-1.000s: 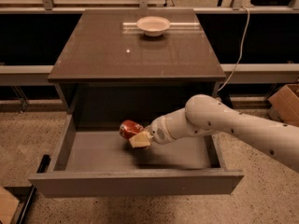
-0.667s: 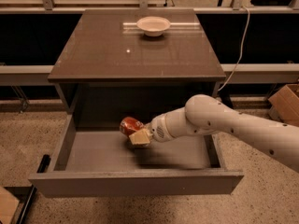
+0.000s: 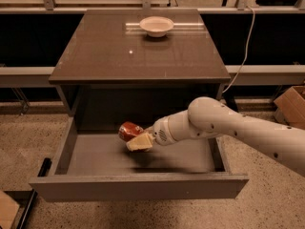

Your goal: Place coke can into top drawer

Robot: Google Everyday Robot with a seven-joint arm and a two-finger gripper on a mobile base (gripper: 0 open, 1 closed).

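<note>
The top drawer [image 3: 138, 186] of the brown cabinet stands pulled out, its grey floor in plain sight. My gripper [image 3: 138, 141] reaches in from the right over the middle of the drawer, a little above its floor. Its pale fingers [image 3: 141, 143] are opening at the coke can [image 3: 128, 130], a red can lying tilted with its body pointing left and back. The can is inside the drawer's walls, and a shadow lies on the floor beneath it.
A white bowl [image 3: 156, 26] sits at the back of the cabinet top [image 3: 138, 56]. A cardboard box [image 3: 293, 106] stands on the floor at the right. A cable [image 3: 243, 51] hangs down right of the cabinet. A dark bar [image 3: 33, 194] lies on the floor left of the drawer.
The gripper and the can have shifted only very slightly to the left inside the drawer. The grip on the can has opened.
</note>
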